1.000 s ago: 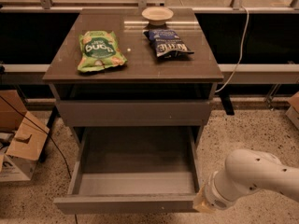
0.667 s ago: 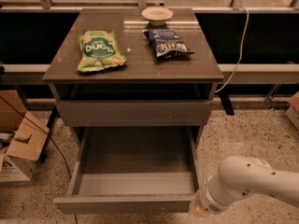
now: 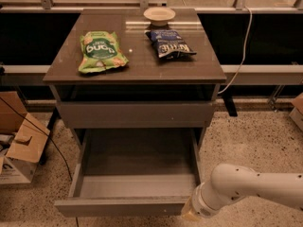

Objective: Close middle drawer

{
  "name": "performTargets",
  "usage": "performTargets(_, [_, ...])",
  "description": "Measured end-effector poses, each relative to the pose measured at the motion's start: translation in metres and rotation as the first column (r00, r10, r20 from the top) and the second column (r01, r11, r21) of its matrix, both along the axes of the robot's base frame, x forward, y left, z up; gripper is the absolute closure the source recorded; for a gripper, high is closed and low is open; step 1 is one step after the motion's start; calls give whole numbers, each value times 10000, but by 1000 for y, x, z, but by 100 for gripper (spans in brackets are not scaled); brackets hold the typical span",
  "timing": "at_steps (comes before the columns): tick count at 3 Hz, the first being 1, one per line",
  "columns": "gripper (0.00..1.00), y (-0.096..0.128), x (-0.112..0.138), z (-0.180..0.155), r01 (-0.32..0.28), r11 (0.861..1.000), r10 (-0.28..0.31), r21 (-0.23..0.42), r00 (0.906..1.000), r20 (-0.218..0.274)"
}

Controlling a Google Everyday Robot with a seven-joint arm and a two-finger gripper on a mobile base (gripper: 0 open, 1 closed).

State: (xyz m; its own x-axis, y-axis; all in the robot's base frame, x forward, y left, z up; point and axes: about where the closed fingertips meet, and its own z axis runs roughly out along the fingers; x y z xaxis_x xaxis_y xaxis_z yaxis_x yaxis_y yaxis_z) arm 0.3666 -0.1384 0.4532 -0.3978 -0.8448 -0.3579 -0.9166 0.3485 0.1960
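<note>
The middle drawer (image 3: 137,162) is pulled far out of the grey cabinet, showing its bare grey floor and thin side walls. Its plain front panel (image 3: 118,206) runs along the bottom of the view. My white arm (image 3: 251,188) reaches in from the lower right. My gripper (image 3: 189,214) is at the arm's beige end, right at the right end of the drawer's front panel, at the picture's lower edge.
Above the open drawer is the cabinet's other grey drawer front (image 3: 135,115), pushed in. On the glossy tabletop (image 3: 137,67) lie a green chip bag (image 3: 100,51), a blue chip bag (image 3: 169,43) and a pale bowl (image 3: 159,15). Cardboard boxes (image 3: 19,145) stand at the left. A cable (image 3: 244,46) hangs at the right.
My arm has moved left and lower, bringing the gripper end closer to the right end of the drawer's front panel. The drawer has not visibly moved.
</note>
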Motion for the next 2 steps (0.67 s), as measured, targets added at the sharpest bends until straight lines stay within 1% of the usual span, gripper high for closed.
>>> performTargets(1, [100, 17, 14, -28, 308, 9953, -291, 913, 9994, -202])
performTargets(2, [100, 25, 23, -39, 440, 9914, -409, 1235, 9988, -269])
